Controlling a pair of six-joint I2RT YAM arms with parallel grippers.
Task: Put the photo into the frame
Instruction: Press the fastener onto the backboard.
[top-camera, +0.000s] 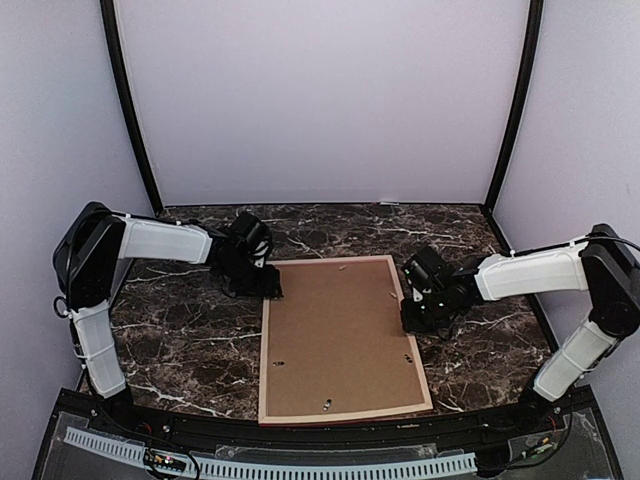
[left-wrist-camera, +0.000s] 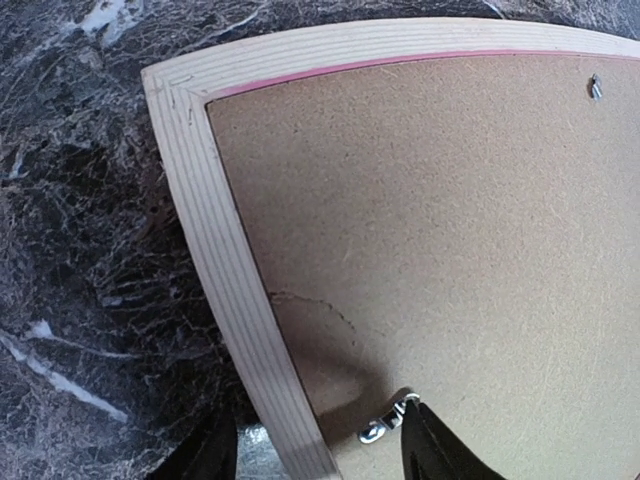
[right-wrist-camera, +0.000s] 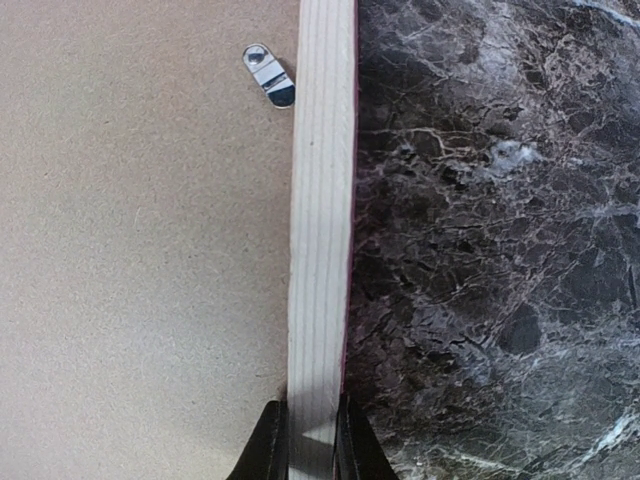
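Observation:
The frame (top-camera: 263, 350) lies face down on the marble table, its pale wood rails around a brown backing board (top-camera: 335, 335). The photo is hidden. My left gripper (top-camera: 272, 290) is at the far left corner. In the left wrist view it (left-wrist-camera: 315, 425) stands open astride the left rail (left-wrist-camera: 215, 230), one finger outside the rail and the other touching a small metal clip (left-wrist-camera: 383, 425) on the board. My right gripper (top-camera: 408, 318) is at the right rail. In the right wrist view it (right-wrist-camera: 310, 415) is shut on that rail (right-wrist-camera: 322, 200), a finger on each side.
Another metal clip (right-wrist-camera: 269, 75) lies on the backing board near the right rail, and more dot the board's edges. Dark marble table (top-camera: 190, 340) shows on both sides of the frame. White walls close off the back and sides.

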